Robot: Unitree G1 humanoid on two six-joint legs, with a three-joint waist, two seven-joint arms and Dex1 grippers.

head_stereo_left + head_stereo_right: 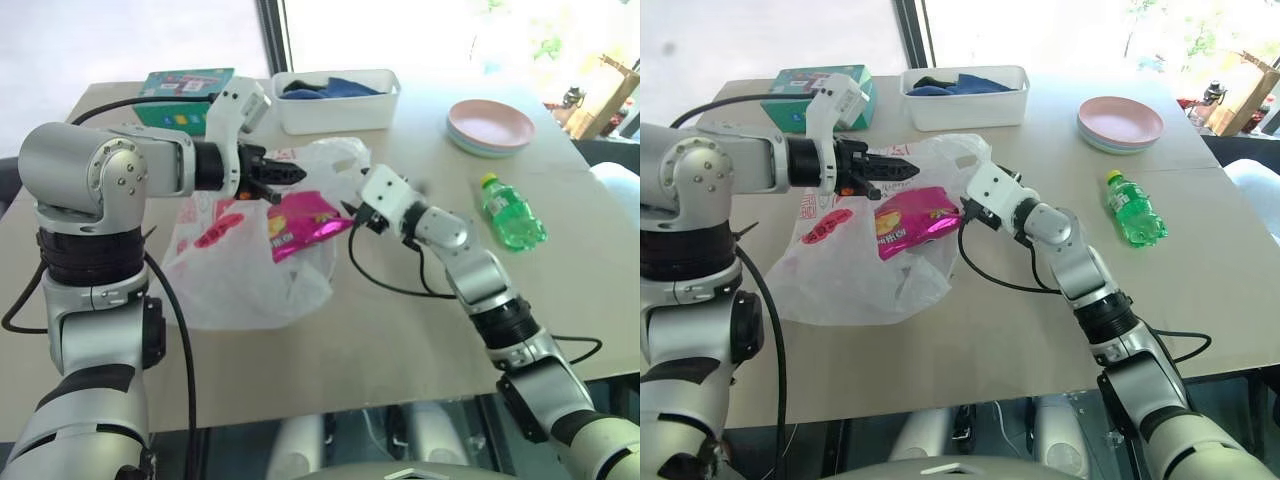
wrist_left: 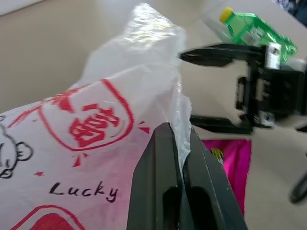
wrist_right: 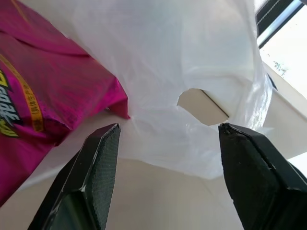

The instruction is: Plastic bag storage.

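Clamped in left gripper (image 2: 178, 143): plastic bag (image 1: 250, 270), printed "Lucky" in black beside red emblems, sprawled on table (image 1: 330, 350). Right gripper (image 3: 165, 158) spread wide, empty, facing bag's handle hole.

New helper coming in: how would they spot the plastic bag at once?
On the beige table, look left of centre, in front of the white bin. The plastic bag lies there: thin, crinkly, translucent white with red print, larger than the magenta snack packet on it.
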